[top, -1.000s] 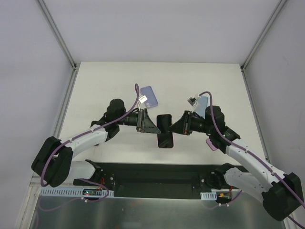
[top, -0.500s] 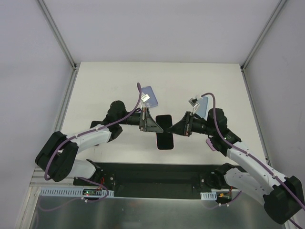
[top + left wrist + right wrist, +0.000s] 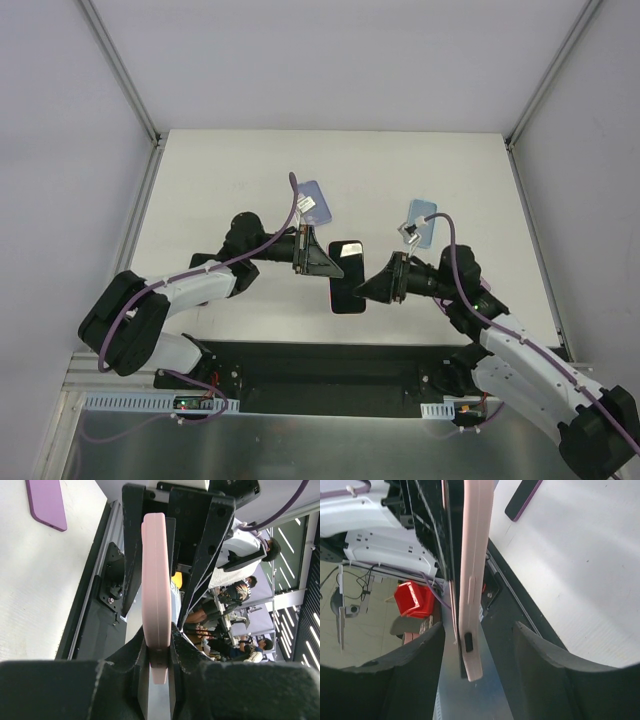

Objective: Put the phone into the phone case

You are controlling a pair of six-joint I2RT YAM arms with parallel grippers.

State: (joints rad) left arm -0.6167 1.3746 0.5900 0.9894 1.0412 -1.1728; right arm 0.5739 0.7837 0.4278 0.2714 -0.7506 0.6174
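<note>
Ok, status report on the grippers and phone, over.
Left gripper shut on pink-cased phone. Right gripper open around its opposite edge. Nothing seen in the way.

Overhead view; both wrists close on phone (image 3: pixel 156 580)

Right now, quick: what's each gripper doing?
Left gripper: shut on the phone, clamping its edge.
Right gripper: open, fingers either side of the phone, not gripping it.
</note>
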